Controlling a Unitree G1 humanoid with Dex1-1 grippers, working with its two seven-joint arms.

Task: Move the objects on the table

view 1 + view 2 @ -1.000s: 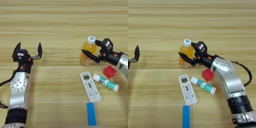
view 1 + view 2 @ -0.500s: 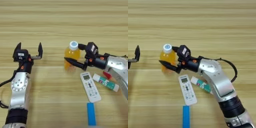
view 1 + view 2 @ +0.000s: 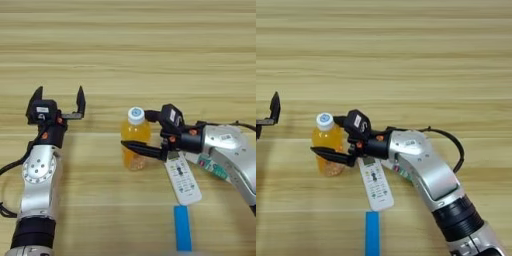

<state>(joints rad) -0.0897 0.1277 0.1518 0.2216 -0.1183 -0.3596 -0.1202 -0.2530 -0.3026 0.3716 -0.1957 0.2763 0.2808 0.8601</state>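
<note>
An orange-drink bottle with a white cap stands upright near the middle of the table. My right gripper is shut on it, one black finger low across its front and the other up by the cap. A white remote control lies just right of the bottle, under my right forearm. Part of a white-and-green tube shows behind that arm. At the left, my left gripper is held open with nothing between its fingers, well apart from the bottle.
A flat blue bar lies near the front edge, below the remote. My right arm reaches in from the lower right across the tube.
My right gripper has carried the bottle leftward, from the right side of the table to just left of the remote. The left arm has stayed in place.
</note>
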